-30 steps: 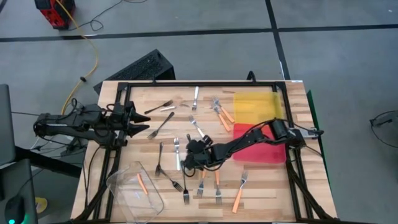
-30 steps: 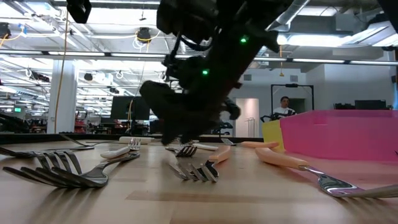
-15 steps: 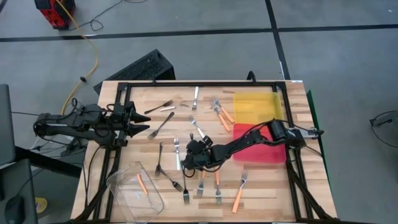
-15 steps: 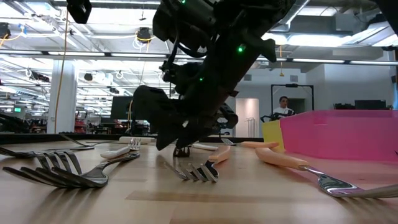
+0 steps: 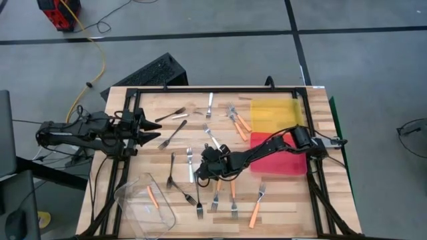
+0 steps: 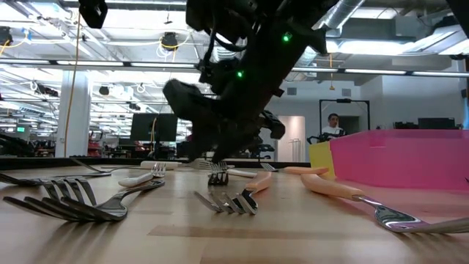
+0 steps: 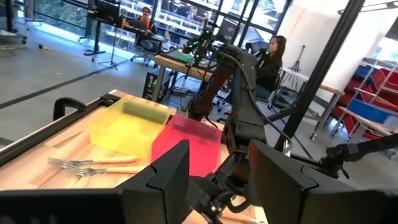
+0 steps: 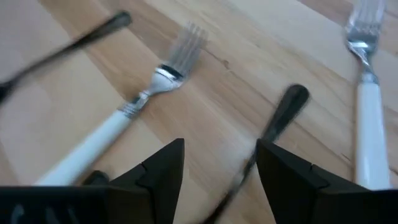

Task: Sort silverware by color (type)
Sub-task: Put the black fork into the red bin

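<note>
right gripper (image 5: 202,171) higher; fingertips blurred

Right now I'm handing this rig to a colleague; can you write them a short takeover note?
Right end effector: open, empty, low over the table's middle, above a dark fork lying between white-handled forks.
Left end effector: open, empty, waiting at the table's left edge.
Forks: scattered over the table; one orange fork in the clear tub.
Done: nothing shows in the yellow tray or red tray.
Left: essentially all sorting.
</note>
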Controlling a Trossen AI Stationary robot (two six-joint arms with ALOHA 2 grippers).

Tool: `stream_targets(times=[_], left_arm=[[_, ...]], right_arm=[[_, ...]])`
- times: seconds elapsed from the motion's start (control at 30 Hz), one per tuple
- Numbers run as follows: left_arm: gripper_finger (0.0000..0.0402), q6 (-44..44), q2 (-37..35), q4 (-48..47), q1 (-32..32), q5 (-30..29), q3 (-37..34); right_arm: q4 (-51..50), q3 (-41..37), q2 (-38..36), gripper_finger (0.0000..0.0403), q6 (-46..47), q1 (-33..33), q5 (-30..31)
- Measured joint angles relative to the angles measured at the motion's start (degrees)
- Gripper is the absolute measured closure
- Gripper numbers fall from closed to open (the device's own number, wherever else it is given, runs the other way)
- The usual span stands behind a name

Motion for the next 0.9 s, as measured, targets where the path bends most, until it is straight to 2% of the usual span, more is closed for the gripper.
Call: stream_targets(times=[0.6, 0.73, 0.9], left_arm=[[0.0250, -1.35, 0.02, -0.04, 0.01, -3.33, 0.00], [0.0250, -1.37, 0.02, -0.04, 0.01, -3.49, 0.00], [0.0250, -1.42, 0.02, -0.04, 0.01, -3.72, 0.00]], right_arm=[[-0.30, 0.12, 2.64, 0.0186, 4.30, 0.83, -1.57], [-1.52, 0.16, 2.98, 0.0222, 5.62, 0.65, -2.16], [-3.42, 0.21, 3.27, 0.0291, 5.76, 0.66, -1.87]])
